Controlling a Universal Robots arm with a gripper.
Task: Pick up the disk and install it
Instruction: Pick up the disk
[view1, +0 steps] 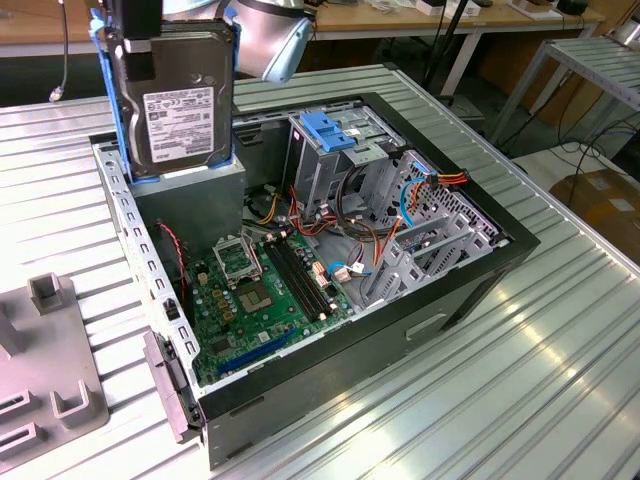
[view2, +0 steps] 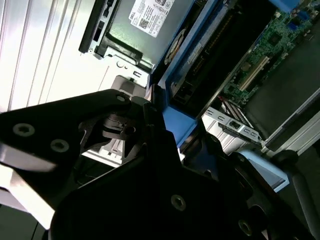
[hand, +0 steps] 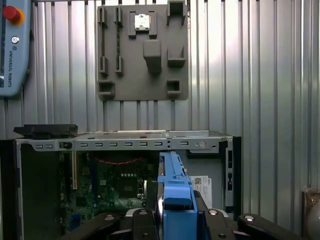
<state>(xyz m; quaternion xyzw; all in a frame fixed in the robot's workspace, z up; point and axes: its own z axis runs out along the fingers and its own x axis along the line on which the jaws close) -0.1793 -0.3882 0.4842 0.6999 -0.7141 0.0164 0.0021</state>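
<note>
The jaws clamped the disk (view1: 178, 100), upright above the case (view1: 400, 345); picked up, not yet installed.

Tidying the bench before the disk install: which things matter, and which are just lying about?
Job: disk, held in the claw; open case; likely the cage.
Lying about: grey plate; pendant.

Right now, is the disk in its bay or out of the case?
Out. The pincer holds the disk upright above the power-supply box, apart from the blue-topped drive cage.
</note>
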